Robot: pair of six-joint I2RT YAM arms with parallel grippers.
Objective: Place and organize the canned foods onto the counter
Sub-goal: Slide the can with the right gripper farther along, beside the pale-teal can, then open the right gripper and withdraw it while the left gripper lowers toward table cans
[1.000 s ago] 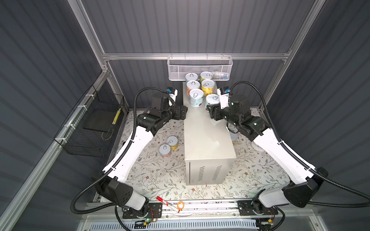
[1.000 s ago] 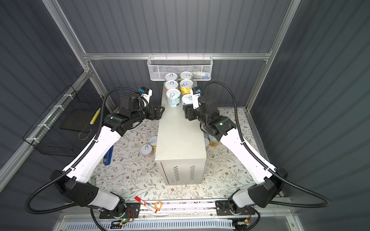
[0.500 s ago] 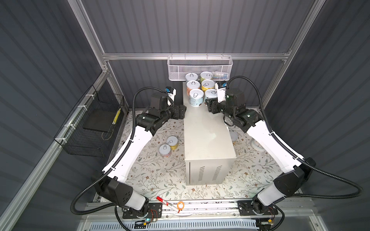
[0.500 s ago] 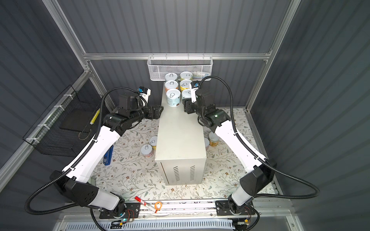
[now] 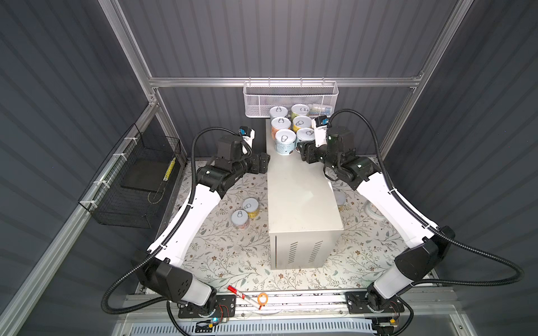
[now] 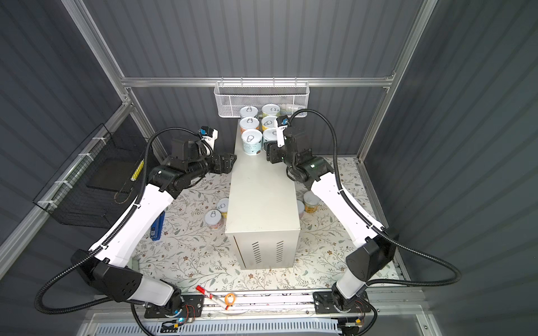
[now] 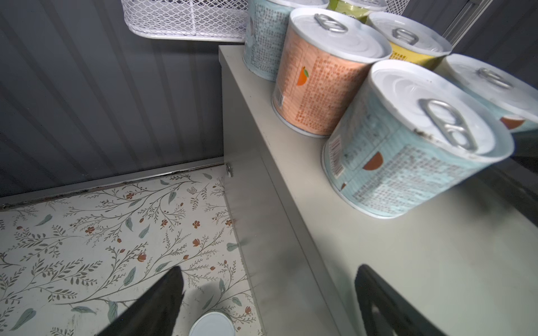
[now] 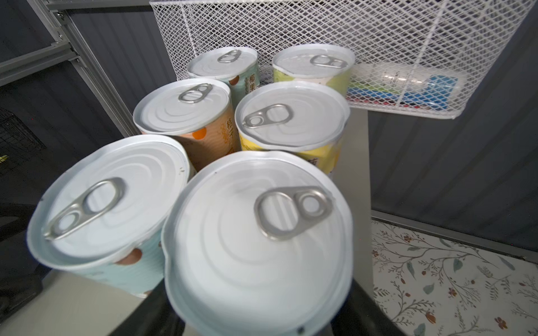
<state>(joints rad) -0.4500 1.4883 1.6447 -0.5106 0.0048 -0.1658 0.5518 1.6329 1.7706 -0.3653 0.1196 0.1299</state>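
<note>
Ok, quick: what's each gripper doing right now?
Left gripper: open, holding nothing.
Right gripper: shut on a can.

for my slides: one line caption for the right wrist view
Right gripper grips a can beside five other cans on the counter, in front of the mesh basket.
</note>
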